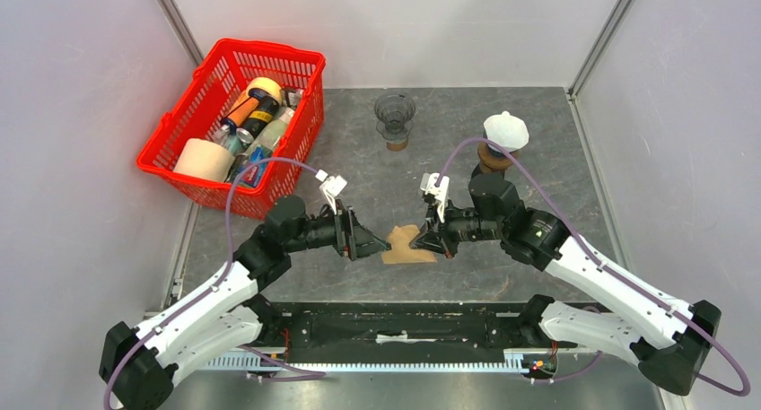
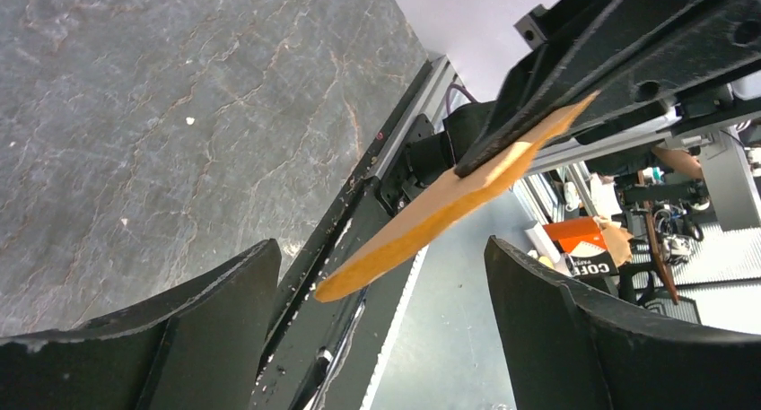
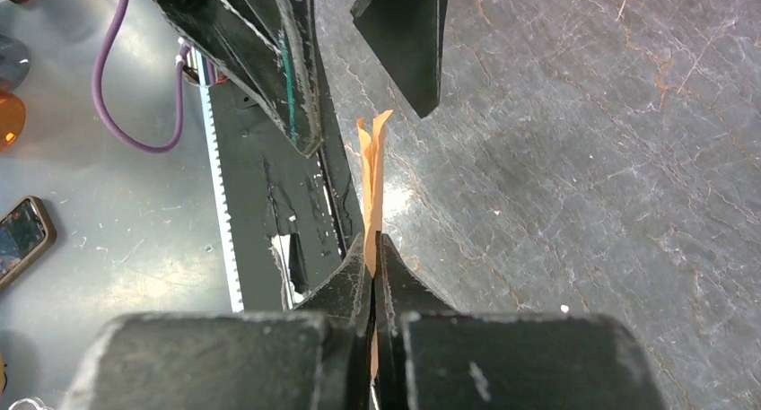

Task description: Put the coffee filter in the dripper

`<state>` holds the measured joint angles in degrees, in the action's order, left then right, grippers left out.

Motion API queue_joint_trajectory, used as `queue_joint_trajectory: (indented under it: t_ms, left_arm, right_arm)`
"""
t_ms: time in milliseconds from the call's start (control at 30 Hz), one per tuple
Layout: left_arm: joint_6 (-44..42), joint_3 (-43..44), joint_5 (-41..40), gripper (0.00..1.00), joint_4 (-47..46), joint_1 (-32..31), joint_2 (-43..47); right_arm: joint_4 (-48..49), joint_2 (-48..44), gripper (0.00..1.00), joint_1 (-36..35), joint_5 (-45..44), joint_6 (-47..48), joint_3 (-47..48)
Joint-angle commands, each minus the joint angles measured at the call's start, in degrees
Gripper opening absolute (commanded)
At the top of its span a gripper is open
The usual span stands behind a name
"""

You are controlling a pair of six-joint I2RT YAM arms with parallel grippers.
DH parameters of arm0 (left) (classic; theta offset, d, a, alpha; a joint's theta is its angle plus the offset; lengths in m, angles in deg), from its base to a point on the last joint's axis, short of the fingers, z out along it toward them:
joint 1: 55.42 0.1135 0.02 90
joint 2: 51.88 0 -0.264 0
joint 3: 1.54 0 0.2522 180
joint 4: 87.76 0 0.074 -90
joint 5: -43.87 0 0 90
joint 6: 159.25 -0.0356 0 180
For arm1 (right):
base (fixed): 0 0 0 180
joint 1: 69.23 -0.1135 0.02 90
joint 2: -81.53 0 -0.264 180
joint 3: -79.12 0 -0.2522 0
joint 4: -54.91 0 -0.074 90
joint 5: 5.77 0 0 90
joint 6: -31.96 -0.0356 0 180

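The brown paper coffee filter [image 1: 406, 247] hangs folded flat above the table's near middle. My right gripper [image 1: 425, 241] is shut on its right edge; in the right wrist view the gripper [image 3: 371, 248] pinches the filter [image 3: 371, 168] edge-on. My left gripper [image 1: 375, 245] is open and faces the filter from the left. In the left wrist view the filter's [image 2: 422, 222] free end reaches between the spread fingers of my left gripper [image 2: 386, 325] without touching them. The dark clear dripper [image 1: 395, 114] stands at the back middle, far from both grippers.
A red basket [image 1: 307, 114] with a tape roll, bottles and cans stands at the back left. A white ribbed object on a brown base [image 1: 505, 132] stands at the back right, just behind my right arm. The black rail [image 1: 404, 325] runs along the near edge.
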<state>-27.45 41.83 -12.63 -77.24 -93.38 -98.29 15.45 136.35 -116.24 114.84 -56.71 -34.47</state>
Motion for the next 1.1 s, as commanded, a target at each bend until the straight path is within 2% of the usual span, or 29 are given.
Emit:
queue_joint_trajectory:
  t_ms: [0,100,267,467,533,633,667,767,833,867,900,967,1000,1067]
  left_arm:
    - [-3.9,-1.0,0.9,0.9,-4.7,-0.7,1.3]
    - [-3.9,-1.8,-0.4,0.9,-4.2,-0.7,2.2]
    - [-4.4,-3.3,5.4,0.88,-8.5,-1.7,1.6]
    - [-7.7,-3.0,7.0,0.85,-12.0,-7.3,0.7]
    - [-8.4,-2.1,5.3,0.75,-11.8,-8.6,-0.2]
    - [-9.1,-0.7,4.0,0.39,-11.3,-8.8,-1.7]
    - [-9.5,-0.5,4.1,0.33,-11.5,-8.8,-2.0]
    - [-9.7,0.1,2.6,0.03,-12.7,-8.8,-2.1]
    - [-10.6,0.7,1.2,0.02,-13.0,-8.8,-1.7]
    - [-11.5,1.4,0.3,0.02,-12.2,-8.8,-1.4]
    - [-13.3,2.3,-0.8,0.02,-10.6,-8.8,-1.2]
    - [-18.1,5.1,-5.2,0.02,-5.2,-8.9,-0.8]
    - [-20.9,6.5,-8.2,0.02,-2.4,-8.9,-0.9]
    - [-28.1,10.3,-14.1,0.02,3.9,-9.1,-1.8]
  right_arm:
    - [-0.5,0.5,0.0,0.4,1.8,1.7,3.1]
    - [-0.6,0.1,0.0,0.6,1.8,1.9,3.0]
    - [0.6,0.0,0.0,1.1,2.1,0.0,3.9]
    - [4.3,-0.3,0.0,1.7,3.7,-4.3,5.1]
    - [5.2,-0.5,0.0,1.8,4.4,-5.0,5.2]
    - [6.2,-1.2,0.0,2.2,3.1,-6.2,4.9]
    - [6.6,-1.7,0.0,2.3,3.1,-6.4,4.7]
    - [7.1,-2.8,0.0,2.7,3.6,-6.9,3.8]
    - [6.9,-3.2,0.0,2.9,1.7,-7.7,3.4]
    - [6.4,-3.7,0.04,2.9,-0.7,-8.6,3.5]
    - [5.9,-4.1,0.12,3.0,-3.4,-9.7,3.5]
    - [5.0,-5.7,0.17,3.0,-8.5,-11.6,3.5]
    - [4.6,-6.8,0.29,3.0,-10.8,-12.3,3.5]
    - [4.0,-8.7,0.63,3.0,-16.7,-15.4,3.4]
